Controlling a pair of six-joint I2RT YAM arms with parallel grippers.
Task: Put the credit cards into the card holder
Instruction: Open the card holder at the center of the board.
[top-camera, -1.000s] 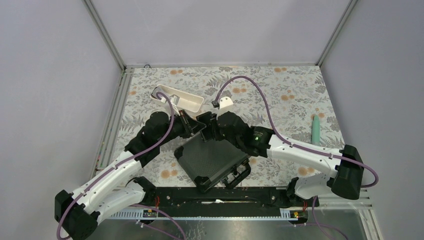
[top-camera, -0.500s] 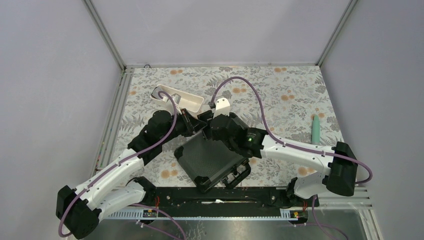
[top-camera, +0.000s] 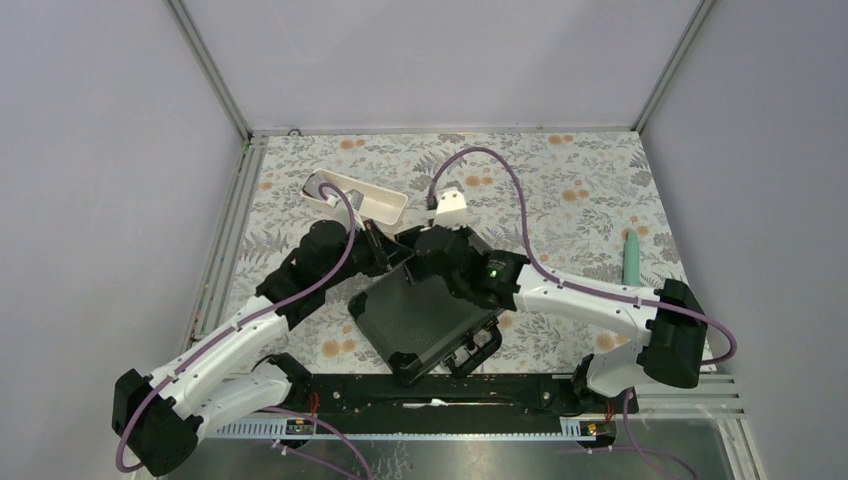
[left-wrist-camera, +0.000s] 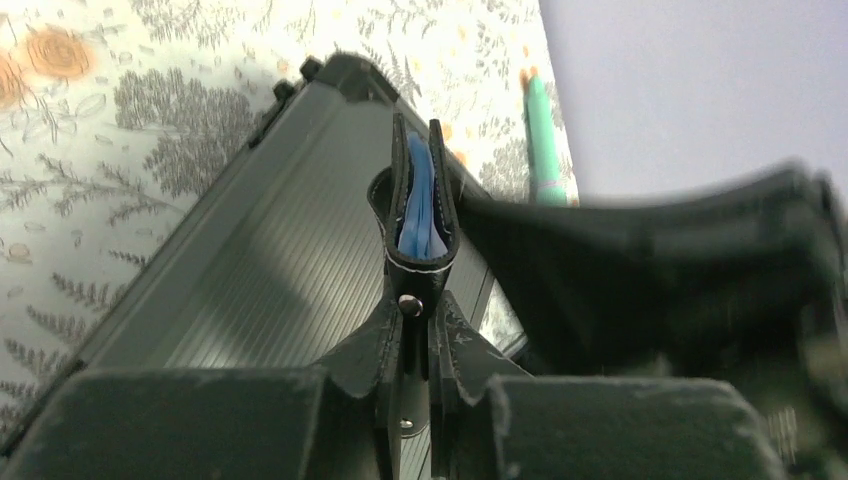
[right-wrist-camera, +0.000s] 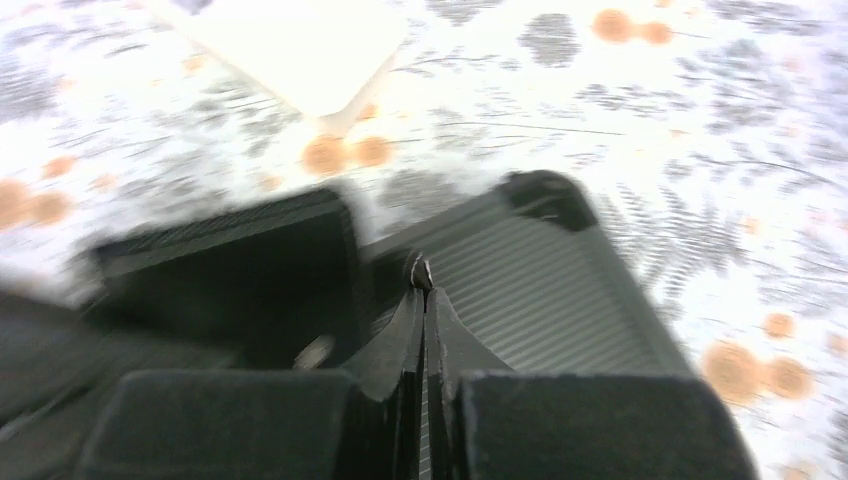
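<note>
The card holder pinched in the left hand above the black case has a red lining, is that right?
Not quite: the lining is blue, not red. The left wrist view shows it inside the card holder, pinched in the left hand above the black case.

Top external: high, behind the arm bases, looking down on the whole table. Left wrist: close over left end effector, facing rightward. Right wrist: close over right end effector, blurred, facing far-left. All share the black ribbed case.
</note>
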